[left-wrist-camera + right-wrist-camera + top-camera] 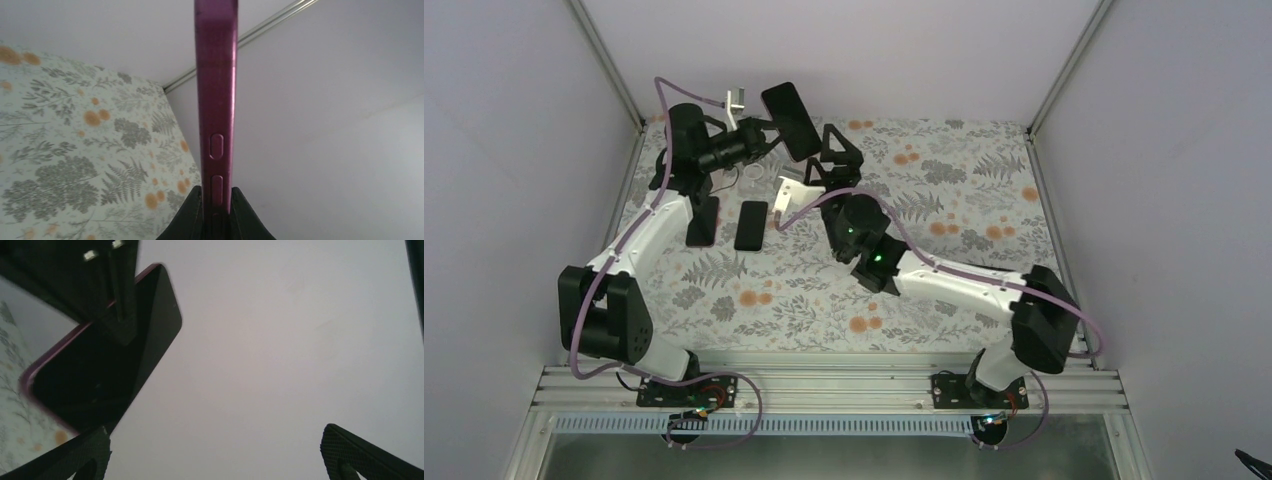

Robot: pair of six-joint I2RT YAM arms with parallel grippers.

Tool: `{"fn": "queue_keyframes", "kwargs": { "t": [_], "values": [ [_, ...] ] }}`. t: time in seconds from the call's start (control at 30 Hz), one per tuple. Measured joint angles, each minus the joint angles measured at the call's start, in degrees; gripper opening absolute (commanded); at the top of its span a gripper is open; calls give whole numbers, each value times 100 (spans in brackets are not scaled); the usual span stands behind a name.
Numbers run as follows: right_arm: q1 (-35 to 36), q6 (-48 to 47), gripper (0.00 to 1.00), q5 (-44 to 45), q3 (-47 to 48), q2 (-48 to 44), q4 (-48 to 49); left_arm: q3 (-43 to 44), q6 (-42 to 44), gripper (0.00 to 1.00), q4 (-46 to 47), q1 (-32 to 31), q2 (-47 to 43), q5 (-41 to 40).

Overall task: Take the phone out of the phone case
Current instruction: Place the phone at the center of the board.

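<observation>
Left gripper (217,202) is clamped tight on the middle of one long side of the phone case (216,100), which is magenta with its side buttons facing that wrist camera. It holds the phone (790,120) raised over the far end of the table (944,290). I judge this is to offer a free end for peeling. The phone sits inside its case, with nothing separated yet.

Right gripper (836,150) is just beside it, jaws spread wide, empty and touching nothing. I reckon it is placed to catch the case rim.

Count:
- One cased phone, aloft.
- Two flat pieces on the table by the left arm: both black slabs. From above I can't tell whether they are phones or cases.
</observation>
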Motion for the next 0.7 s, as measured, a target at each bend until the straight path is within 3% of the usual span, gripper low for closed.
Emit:
{"fn": "queue_keyframes", "kwargs": {
  "t": [0.37, 0.7],
  "values": [
    [-199, 2455, 99, -636, 717, -719, -3235, -13, 1910, 2, -1550, 11, -33, 334],
    [-822, 3897, 99, -1370, 1263, -728, -4990, -452, 3204, 2, -2667, 11, 299, 739]
  ]
}}
